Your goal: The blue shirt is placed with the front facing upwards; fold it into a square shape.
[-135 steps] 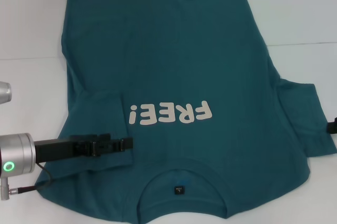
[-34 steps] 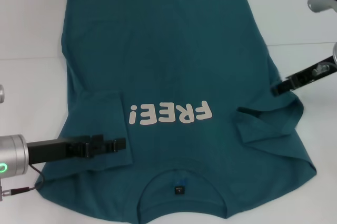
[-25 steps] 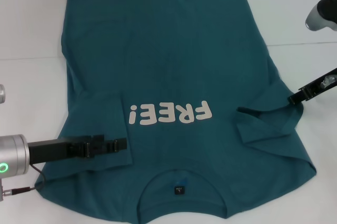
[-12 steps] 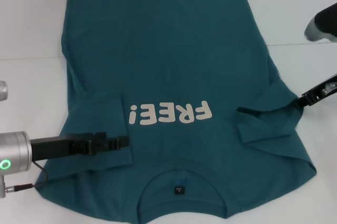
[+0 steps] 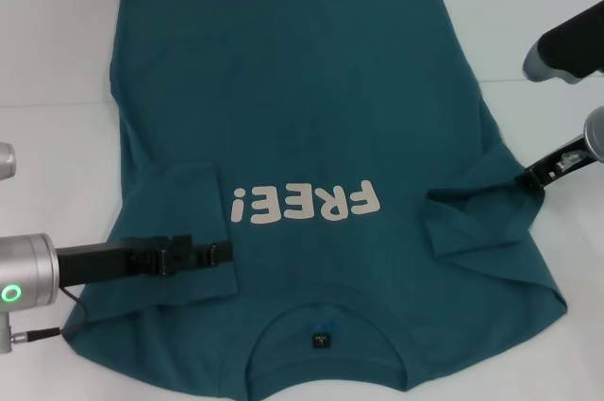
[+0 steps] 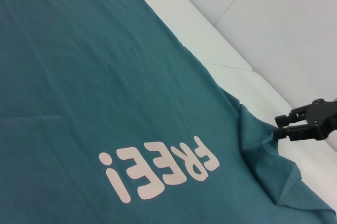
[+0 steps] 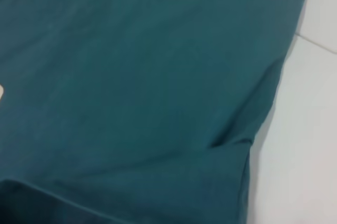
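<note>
Teal-blue cotton, the blue shirt (image 5: 321, 118) lies flat on the white tabletop (image 5: 57, 61) with its front up, the white "FREE!" lettering (image 5: 304, 203) in the middle and the collar (image 5: 326, 325) on the side nearest to me; both sleeves are folded in over the body. My left gripper (image 5: 225, 252) rests on the folded left sleeve (image 5: 175, 222), and it is open and does not grip the cloth. My right gripper (image 5: 534, 176) is at the outer edge of the folded right sleeve (image 5: 481, 222), its fingers still partly open and closing at the fabric edge.
</note>
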{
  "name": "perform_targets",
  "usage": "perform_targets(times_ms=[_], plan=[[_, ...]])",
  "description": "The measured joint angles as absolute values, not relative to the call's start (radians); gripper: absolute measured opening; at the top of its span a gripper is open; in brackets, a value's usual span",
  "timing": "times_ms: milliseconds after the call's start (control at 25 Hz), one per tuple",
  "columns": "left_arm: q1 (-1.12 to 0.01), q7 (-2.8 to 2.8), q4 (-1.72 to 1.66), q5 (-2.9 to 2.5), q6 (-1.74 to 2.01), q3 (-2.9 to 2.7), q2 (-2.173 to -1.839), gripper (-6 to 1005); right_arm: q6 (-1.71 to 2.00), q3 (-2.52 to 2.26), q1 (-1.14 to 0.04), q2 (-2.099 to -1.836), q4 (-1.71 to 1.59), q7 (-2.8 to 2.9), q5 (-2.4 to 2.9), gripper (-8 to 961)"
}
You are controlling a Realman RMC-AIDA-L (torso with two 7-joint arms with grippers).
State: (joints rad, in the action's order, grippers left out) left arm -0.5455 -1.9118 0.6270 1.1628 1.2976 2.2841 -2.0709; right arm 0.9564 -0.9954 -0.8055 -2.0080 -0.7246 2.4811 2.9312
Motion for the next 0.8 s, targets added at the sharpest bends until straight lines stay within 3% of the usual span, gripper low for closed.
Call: perform_targets(times_ms=[200,280,520,800], plan=[[-0.545,-1.911,0.626,1.163,1.298,2.284,-2.071,941,0.913,-1.009,-0.821,-2.014,-0.688,2.493,2.931,514],[-0.545,-1.911,0.626,1.163,1.298,2.284,-2.071,941,0.901,-1.008,-0.823,-2.02,-0.689,2.493,2.93,275],[-0.544,-1.911,0.626,1.163,1.298,2.284,-2.071,941,0.882,-1.009,-0.834,-2.038,-0.692,2.493,2.93,64],[-0.542,-1.911,0.626,1.163,1.296,2.289,-2.068,942,0.888,-1.006,-0.863,-2.047,-0.688,2.495,2.93,43]])
